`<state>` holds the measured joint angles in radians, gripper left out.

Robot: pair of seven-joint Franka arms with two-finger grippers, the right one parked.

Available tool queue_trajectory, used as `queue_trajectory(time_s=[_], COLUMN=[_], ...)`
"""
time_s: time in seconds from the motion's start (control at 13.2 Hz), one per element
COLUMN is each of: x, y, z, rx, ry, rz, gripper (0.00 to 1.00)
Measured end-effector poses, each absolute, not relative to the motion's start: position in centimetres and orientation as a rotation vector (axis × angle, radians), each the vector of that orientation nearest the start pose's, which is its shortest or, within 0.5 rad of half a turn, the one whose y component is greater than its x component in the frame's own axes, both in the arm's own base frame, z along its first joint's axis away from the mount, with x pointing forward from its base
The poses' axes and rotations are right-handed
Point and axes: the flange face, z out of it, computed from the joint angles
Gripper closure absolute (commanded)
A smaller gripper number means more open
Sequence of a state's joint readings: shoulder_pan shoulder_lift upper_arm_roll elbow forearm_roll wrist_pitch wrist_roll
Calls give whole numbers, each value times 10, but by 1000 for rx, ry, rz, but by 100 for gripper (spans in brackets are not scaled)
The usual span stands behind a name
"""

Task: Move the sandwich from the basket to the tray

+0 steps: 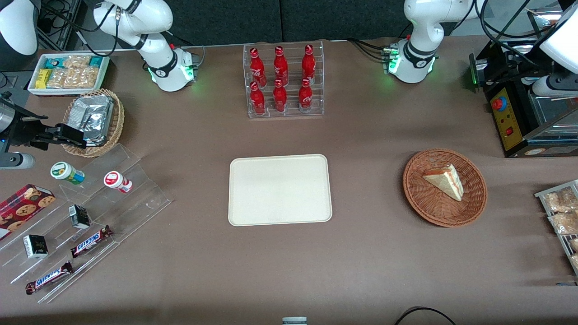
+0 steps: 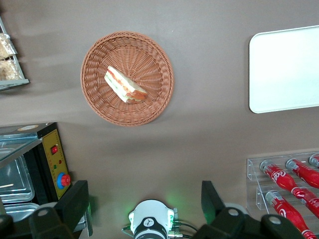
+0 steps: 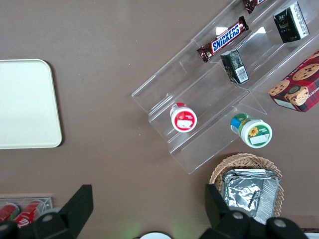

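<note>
From the front, the sandwich lies in the basket toward the working arm's end of the tabletop, well apart from the bare tray. On the left wrist camera, the tool hangs high over the tabletop with fingers spread wide, holding nothing, sandwich and basket below.

Left arm raised, end effector spread wide

The left arm's white base stands on the surface, its links climbing up out of the front view. In the wrist view the end effector hangs high above the surface, pointing straight down, its two dark fingers set far apart with nothing between them, touching nothing.
</note>
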<state>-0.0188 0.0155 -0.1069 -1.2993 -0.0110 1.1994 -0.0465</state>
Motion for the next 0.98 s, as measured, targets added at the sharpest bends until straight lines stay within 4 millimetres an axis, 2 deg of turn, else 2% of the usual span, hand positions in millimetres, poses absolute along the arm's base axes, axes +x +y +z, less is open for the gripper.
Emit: queue_trajectory(time_s=[0.23,0.38,0.53,0.68,0.83,0.98], x=[510,520,542,564,575,576], y=[-59,-49,-44,-45,-47,-48], z=[707,693,655,603,554,511], rx=[-3137,-3108,-3080,-3045,-2997,-2955], ry=[109,-9,-202,-439,-669,-830], rz=[186,225,262,251,220,197], gripper=[0,0,0,0,0,0])
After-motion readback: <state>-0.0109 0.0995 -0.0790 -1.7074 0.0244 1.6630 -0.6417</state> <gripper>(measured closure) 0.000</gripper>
